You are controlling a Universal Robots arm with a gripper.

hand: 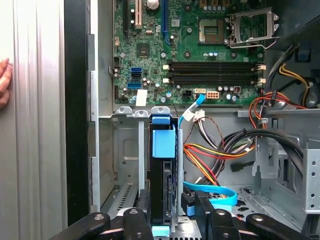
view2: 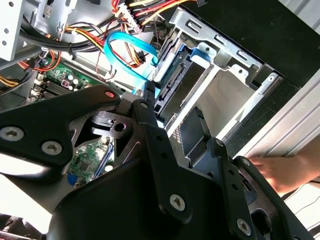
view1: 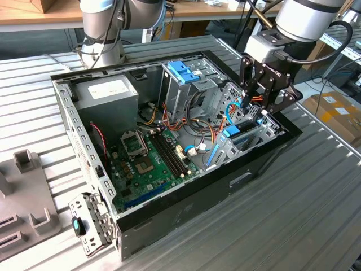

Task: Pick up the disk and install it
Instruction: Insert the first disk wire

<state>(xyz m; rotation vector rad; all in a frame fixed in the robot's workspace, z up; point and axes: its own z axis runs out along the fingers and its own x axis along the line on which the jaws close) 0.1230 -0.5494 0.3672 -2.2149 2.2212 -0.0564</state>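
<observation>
- Blue plastic tops the disk (hand: 162, 185), which stands on edge in a slot of the metal drive cage (hand: 125, 150). In my first wrist view it sits well down between the cage walls.
- In the exterior view I see that cage at the exterior view's right end of the open computer case (view1: 186, 217), against its near wall.
- The gripper (hand: 171, 209) hangs right over the slot. Its 2 fingers (hand: 143, 207) are spread, 1 on each side of the disk, with a thin cage wall also in the gap. I can't tell whether either finger presses on the disk.
- A flat blue cable (hand: 220, 192) curls just beside the disk, next to red, yellow and black wiring.
- The green motherboard (hand: 200, 50) lies beyond the cage.
- A person's hand (hand: 4, 82) rests on the ribbed metal table (view1: 293, 214) outside the case wall.
</observation>
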